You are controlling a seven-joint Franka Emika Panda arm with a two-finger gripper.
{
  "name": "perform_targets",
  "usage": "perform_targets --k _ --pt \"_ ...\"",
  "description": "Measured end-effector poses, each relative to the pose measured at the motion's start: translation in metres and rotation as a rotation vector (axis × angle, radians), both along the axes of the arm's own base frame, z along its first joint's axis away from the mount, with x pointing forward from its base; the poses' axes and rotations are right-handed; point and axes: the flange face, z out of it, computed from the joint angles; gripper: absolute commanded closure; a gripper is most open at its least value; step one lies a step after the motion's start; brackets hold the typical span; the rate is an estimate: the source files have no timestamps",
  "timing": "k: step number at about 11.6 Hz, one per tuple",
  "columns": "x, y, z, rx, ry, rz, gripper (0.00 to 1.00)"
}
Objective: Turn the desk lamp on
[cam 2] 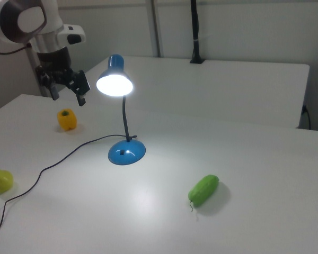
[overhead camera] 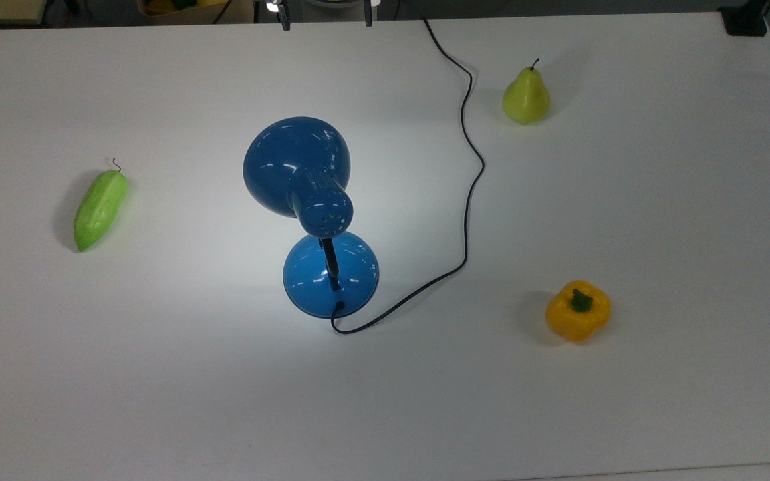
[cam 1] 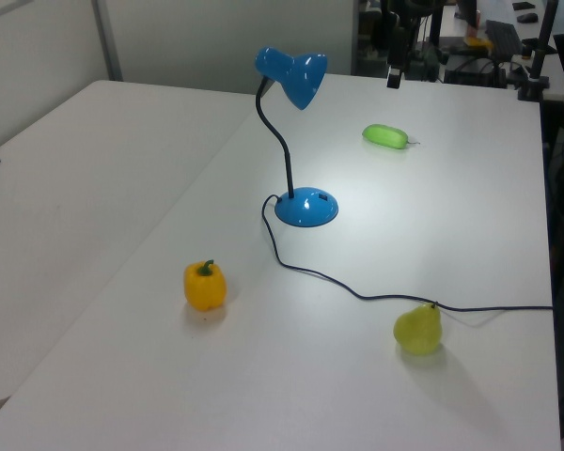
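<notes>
probably a lab, white tables (cam 1: 122, 169), robot arm (cam 2: 26, 21)

Desk lamp (overhead camera: 311, 214) mid-table (overhead camera: 659, 200), between the top view's cucumber (overhead camera: 99, 208) and pear (overhead camera: 526, 95).

The desk lamp (cam 2: 122, 106) glows on the table (cam 2: 244, 159), the hand (cam 2: 67, 96) open beside it.

White matte table (overhead camera: 659, 220) spans nearly the whole top view frame; a second white table surface (cam 1: 66, 178) adjoins it at the left view's left. Elongated light-green plastic cucumber-like vegetable (overhead camera: 100, 208) lies on its side at middle left of the top view, thin stem curl at its upper end; yellow-green plastic pear (overhead camera: 526, 96) stands upright at upper right, stem up; yellow plastic bell pepper (overhead camera: 578, 310) with green stem sits at lower right, well apart from the pear.
</notes>
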Motion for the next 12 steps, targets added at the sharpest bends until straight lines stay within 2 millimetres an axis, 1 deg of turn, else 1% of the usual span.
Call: perform_targets --k 2,4,7,12 --pt "-0.0006 0.0039 -0.0018 -0.006 0.0 0.072 0.0" --pt "-0.0007 0.0032 -0.0032 -0.01 -0.001 0.13 0.0" --pt "-0.0003 -0.0004 -0.0031 -0.011 -0.002 0.133 0.0" --pt "-0.0002 -0.001 -0.0032 -0.011 -0.002 0.133 0.0"
